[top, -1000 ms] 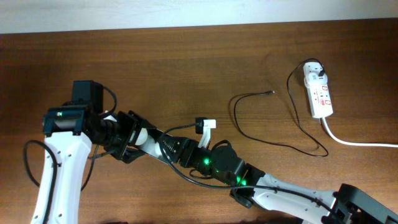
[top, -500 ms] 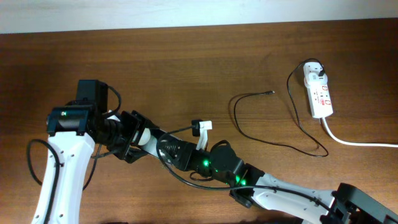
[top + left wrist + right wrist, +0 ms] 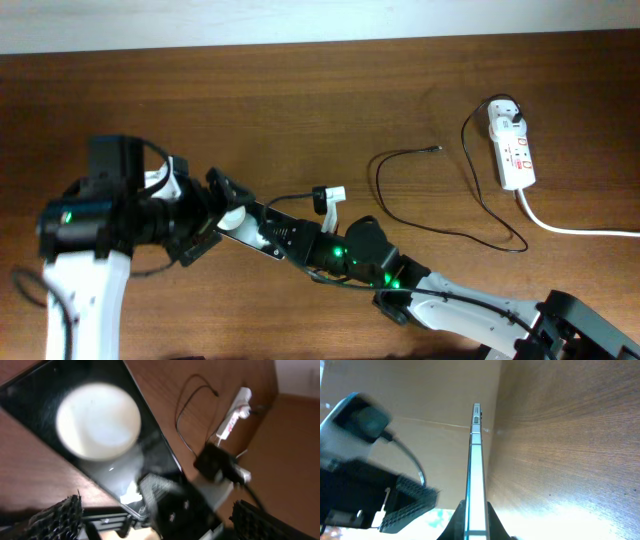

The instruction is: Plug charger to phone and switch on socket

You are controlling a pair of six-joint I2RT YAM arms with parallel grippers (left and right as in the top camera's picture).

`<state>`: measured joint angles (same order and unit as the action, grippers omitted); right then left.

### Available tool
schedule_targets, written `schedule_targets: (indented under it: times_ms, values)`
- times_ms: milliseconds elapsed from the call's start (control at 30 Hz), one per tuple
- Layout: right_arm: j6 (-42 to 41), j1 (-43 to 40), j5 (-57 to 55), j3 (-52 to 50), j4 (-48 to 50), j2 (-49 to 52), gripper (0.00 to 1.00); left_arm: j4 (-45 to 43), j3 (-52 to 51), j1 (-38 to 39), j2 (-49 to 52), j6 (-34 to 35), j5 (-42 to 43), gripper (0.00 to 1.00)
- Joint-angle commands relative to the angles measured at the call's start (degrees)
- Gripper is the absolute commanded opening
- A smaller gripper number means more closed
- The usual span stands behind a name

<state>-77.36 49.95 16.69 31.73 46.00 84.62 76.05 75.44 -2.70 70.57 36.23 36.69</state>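
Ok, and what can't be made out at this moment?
Flat black glossy smartphone: overhead, it is partly covered where the two arms meet; right wrist shows only its thin edge; left wrist, blur and glare wipe out any screen text.
White elongated power strip: switch positions too small overhead, blurred in left wrist view.
Thin black charger cable: connector tip too small overhead to tell its type.

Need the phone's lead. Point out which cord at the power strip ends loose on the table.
The thin black cable: its small connector tip lies free, plugged into nothing, while the thick white cord runs off the right edge.
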Motion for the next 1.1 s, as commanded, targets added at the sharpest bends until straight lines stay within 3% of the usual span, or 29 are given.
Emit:
schedule_targets:
  times_ms: [0,133,167,267,367,467,567,700,800,1067]
  values:
    - [-4.6,-2.7,6.3,1.4,0.9,-0.1,0.04,4.1,1.3,-0.2,-10.4,-6.2,-11.0,0.99]
    - [-4.6,-4.9,10.4,1.4,0.7,-0.1,0.04,12.3,1.3,-0.2,-21.5,-6.1,-31.4,0.99]
    - [-4.6,-5.1,11.2,1.4,0.7,-0.1,0.04,13.7,1.3,-0.2,-22.9,-6.1,-32.9,0.99]
    - [-4.6,-5.1,12.7,1.4,0.7,-0.1,0.04,10.6,0.8,-0.2,-24.5,-6.1,-30.8,0.99]
    - [-7.4,-5.2,13.4,1.4,0.2,-0.1,0.04,2.3,-2.7,-0.2,-24.5,-4.4,-22.2,0.99]
    - [-7.4,-7.0,16.2,1.4,-0.2,-0.1,0.04,-3.1,-10.1,-0.2,-24.5,4.2,-17.5,0.99]
    - [-7.6,-9.5,19.2,1.4,-0.4,-0.1,0.04,-13.1,-19.2,-0.2,-23.9,10.7,-7.6,0.99]
    - [-8.9,-10.0,19.9,1.4,-3.5,-0.1,0.04,-19.7,-25.7,-0.2,-19.7,22.5,-2.1,0.99]
    - [-12.4,-10.0,19.0,1.4,-10.3,-0.1,0.04,-23.8,-25.7,-0.2,-16.0,22.5,-0.2,0.99]
    - [-23.6,-9.9,14.7,1.4,-9.1,-0.1,0.04,-24.9,-25.7,3.3,-8.8,24.5,0.0,0.99]
